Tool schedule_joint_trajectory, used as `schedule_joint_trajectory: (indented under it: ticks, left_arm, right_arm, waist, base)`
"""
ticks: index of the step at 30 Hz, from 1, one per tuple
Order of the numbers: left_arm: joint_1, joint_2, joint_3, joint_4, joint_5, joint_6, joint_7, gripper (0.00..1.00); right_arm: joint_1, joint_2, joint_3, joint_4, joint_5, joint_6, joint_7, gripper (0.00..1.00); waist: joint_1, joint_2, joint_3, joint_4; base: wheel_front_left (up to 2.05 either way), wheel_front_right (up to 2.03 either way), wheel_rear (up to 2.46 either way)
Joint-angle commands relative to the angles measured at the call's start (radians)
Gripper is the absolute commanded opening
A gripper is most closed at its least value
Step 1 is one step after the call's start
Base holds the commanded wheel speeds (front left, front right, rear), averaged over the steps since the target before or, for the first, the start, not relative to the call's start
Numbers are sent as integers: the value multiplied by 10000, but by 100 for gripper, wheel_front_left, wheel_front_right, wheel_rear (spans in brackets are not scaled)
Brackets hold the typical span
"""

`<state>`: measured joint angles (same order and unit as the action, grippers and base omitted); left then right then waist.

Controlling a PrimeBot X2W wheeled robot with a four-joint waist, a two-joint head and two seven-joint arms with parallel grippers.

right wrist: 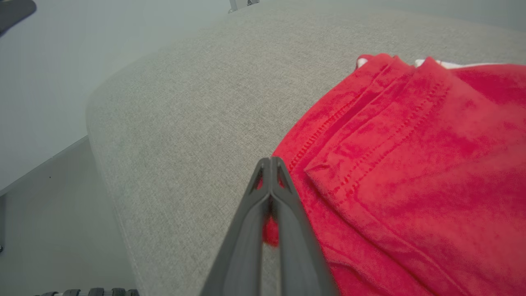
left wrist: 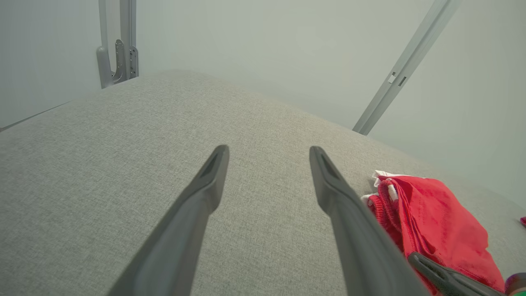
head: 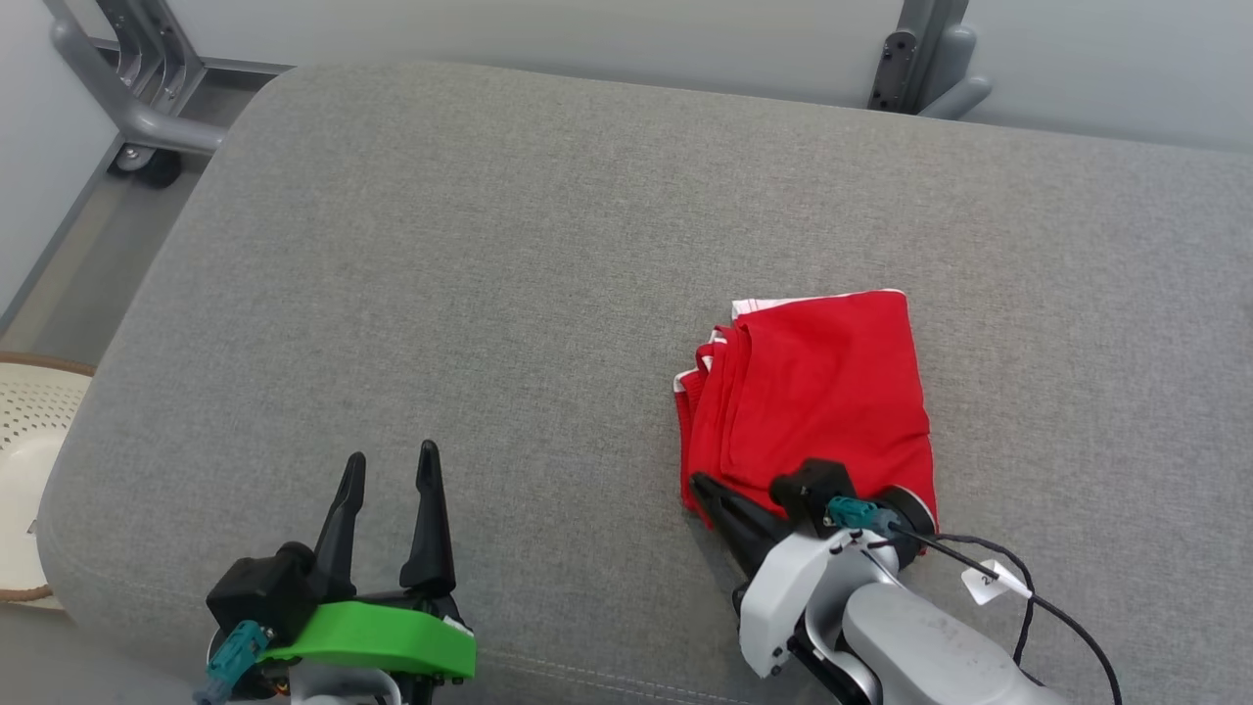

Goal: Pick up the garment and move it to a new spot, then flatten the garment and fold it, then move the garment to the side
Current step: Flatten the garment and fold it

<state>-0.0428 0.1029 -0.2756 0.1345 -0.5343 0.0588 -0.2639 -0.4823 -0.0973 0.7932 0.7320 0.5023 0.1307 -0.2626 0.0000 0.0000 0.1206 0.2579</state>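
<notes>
Where the grey padded bench (head: 489,245) runs toward its right-hand end, the garment (head: 812,392) lies folded into a compact red stack, nearer the front edge than the back edge and well apart from the left end. Its layered edges fan out along the side facing the bench's middle, with slivers of white trim showing at the far corner. The right gripper (head: 705,488) sits at the garment's near corner on that same side, low against the bench surface. In the right wrist view its fingers (right wrist: 287,213) are pressed together only at the tips, which meet right at the stitched hem of the garment (right wrist: 411,164); a small bulge of red cloth shows between the fingers lower down, so the gripper appears to be pinching a fold of the garment edge, though how much cloth is caught cannot be judged. The left gripper (head: 392,455) is near the front edge toward the left end, jaws spread wide with bare grey fabric between them (left wrist: 269,150), holding nothing and well apart from the garment (left wrist: 431,213). A pale perforated basket (head: 29,441) stands off the bench's left end.
</notes>
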Motion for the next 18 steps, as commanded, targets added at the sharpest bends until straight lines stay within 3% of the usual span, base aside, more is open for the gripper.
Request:
schedule_joint_trajectory:
  ticks: [1, 8, 16, 18]
  left_arm:
    - [-133, 12, 30, -46, 92, 38, 11, 100]
    - [-126, 1, 69, -57, 120, 35, 6, 100]
    - [-219, 61, 25, -70, 223, -64, 1, 100]
    - [-289, 78, 13, -52, 297, -59, -1, 100]
  right_arm:
    - [-103, -112, -170, -271, -156, -2, -21, 0]
    - [117, -251, -1112, -1407, -683, -2, -21, 0]
    - [860, -282, -3325, -3053, -1711, -2, -19, 0]
    - [1129, -184, -3996, -3417, -1958, -2, -21, 17]
  waist:
    - [0, 0, 22, -108]
    - [0, 0, -56, -397]
    - [0, 0, -196, -827]
    - [0, 0, -234, -950]
  base:
    - [0, 0, 0]
    - [0, 0, 0]
    - [0, 0, 0]
    - [0, 0, 0]
